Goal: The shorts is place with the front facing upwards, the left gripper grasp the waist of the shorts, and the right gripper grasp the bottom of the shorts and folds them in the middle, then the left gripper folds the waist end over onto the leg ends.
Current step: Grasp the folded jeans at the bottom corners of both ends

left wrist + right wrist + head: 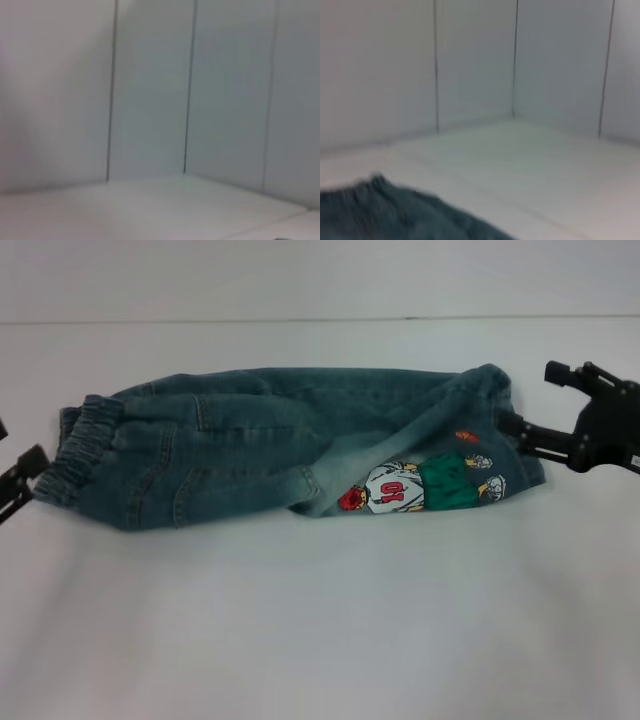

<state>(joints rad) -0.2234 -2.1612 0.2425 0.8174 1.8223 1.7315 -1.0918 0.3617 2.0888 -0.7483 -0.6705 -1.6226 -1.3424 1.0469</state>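
Across the white table point(320, 640), folded denim shorts point(250, 455) lie between two released claws.

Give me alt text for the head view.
Denim shorts lie folded lengthwise on a white table, elastic waist at left, cartoon print near the right end. The left hand sits beside the waist; the right hand, open, by the hems.

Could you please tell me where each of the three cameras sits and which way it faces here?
Head: above, looking forward and down at the shorts on the white table; left gripper and right gripper at the edges.
Left wrist: faces panelled walls and bare table; no robot parts show.
Right wrist: faces the same kind of walls, denim below; no fingers show.
Shared: head and right wrist both show the shorts.
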